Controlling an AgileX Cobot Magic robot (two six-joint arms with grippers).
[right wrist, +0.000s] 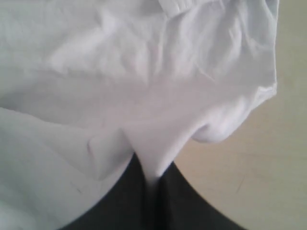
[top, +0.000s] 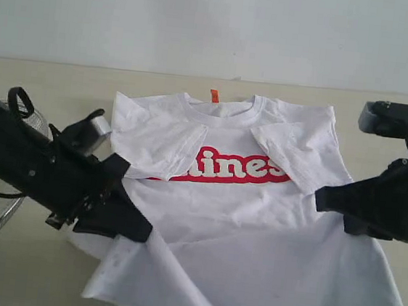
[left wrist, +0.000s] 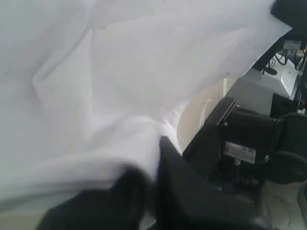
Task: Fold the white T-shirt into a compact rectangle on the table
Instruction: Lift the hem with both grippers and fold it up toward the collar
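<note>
Exterior view showed the white T-shirt [top: 255, 224] lying chest-up on the counter [top: 51, 78], sleeves tucked inward. The left gripper [top: 138, 228] and right gripper [top: 323, 199] were each clenched on a side edge. The next fold likely needed both to lift together, evenly, keeping the cloth taut.
</note>
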